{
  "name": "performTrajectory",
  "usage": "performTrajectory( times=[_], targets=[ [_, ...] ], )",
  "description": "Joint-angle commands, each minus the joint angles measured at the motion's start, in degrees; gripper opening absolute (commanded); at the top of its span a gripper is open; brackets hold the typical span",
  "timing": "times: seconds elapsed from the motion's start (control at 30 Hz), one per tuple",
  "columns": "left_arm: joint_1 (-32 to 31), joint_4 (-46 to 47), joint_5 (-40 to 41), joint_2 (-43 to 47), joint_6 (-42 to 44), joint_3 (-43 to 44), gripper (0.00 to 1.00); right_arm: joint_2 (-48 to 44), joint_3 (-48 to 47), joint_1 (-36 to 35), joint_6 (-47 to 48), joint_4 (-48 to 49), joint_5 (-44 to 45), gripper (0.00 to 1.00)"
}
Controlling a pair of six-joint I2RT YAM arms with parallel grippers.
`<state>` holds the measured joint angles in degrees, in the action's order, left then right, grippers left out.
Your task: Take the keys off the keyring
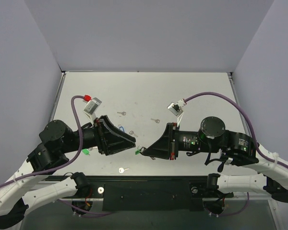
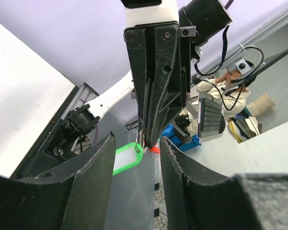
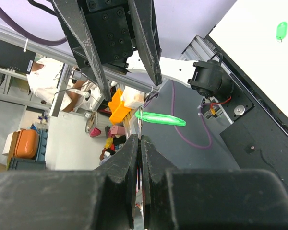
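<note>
The right claw is clenched on the keyring, a small oblong light-green plastic tag on a thin metal ring. Its two black fingers are pressed flat together at the ring end. The tag hangs off the claw's tip, lifted clear of the white counter, over the middle stretch close to the near edge. In the right wrist view the tag is seen edge-on, a thin green sliver just past the fingertips.

The left claw faces it from the left and is about half open, with its black fingers closing. In the left wrist view the tag shows in the gap between them, nearer the left finger. Whether either finger touches the tag cannot be told. The tips of the two claws nearly meet.

The ring shows at the right claw's tip, but it cannot be told whether a key hangs on it.

A small silver metal key with a round head lies loose on the counter near the near edge, just nearward of the claws. A second key lies just beyond the left claw's tip. A third key and a fourth key lie farther in, toward the counter's middle and apart from each other.

A small blue tag lies beside the left claw on its far side. A brighter green tag lies by the left arm, toward the near left corner.
</note>
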<state>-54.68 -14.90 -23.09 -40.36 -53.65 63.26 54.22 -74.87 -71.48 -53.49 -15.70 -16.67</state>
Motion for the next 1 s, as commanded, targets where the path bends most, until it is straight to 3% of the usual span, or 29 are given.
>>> performTrajectory(
  times=[0.0,0.3,0.57,0.97],
  targets=[
    [-0.17,0.75,-4.32,-1.3,2.4,3.35,0.51,0.19,-1.5,-0.68,1.37,0.59,0.67,0.0],
    [-0.17,-0.48,-6.96,-2.97,3.73,3.53,0.46,0.72,-2.12,-0.76,1.82,0.24,1.02,0.0],
    [-0.17,-0.48,-8.46,-3.24,3.99,3.09,0.34,0.98,-2.47,-0.85,2.25,-0.03,1.2,0.0],
    [-0.17,0.39,-8.46,-3.06,3.64,1.77,0.3,2.21,-3.53,-0.85,2.78,-0.47,0.76,0.0]
  ],
)
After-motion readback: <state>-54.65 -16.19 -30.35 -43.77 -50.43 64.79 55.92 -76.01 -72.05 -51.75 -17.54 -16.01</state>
